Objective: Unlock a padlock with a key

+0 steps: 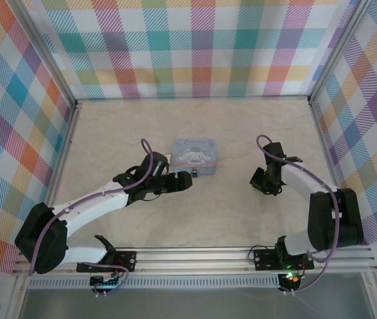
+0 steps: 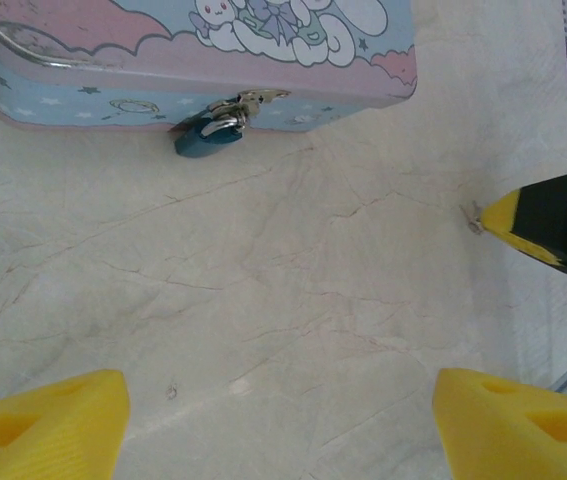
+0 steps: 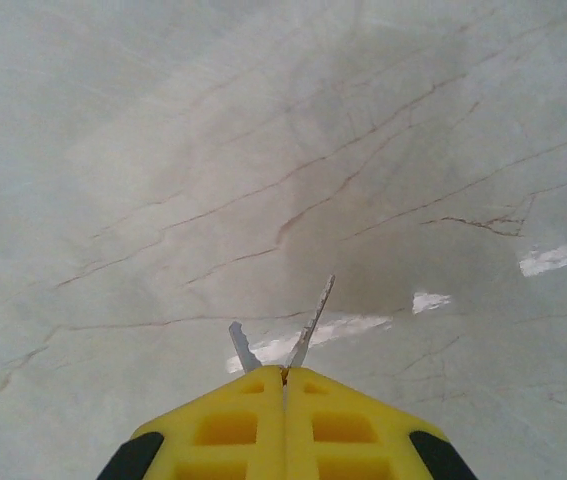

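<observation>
The padlock (image 2: 206, 137), small, dark and bluish, hangs on the silver hasp at the front of the pale blue cartoon tin (image 2: 203, 50). In the top view the padlock (image 1: 193, 175) sits just ahead of my left gripper (image 1: 183, 181). That left gripper (image 2: 278, 430) is open, its yellow fingers (image 2: 43, 425) wide apart over bare table, short of the lock. My right gripper (image 3: 284, 385) is shut on the key (image 3: 313, 322), whose thin blade pokes forward. A second blade (image 3: 242, 348) sticks out beside it. The right gripper (image 1: 266, 185) hangs right of the tin (image 1: 194, 156).
The marble-patterned table (image 1: 228, 219) is walled by plaid panels (image 1: 195, 46) on three sides. My right gripper's yellow tip (image 2: 553, 225) shows at the right edge of the left wrist view. An aluminium rail (image 1: 195, 256) runs along the near edge.
</observation>
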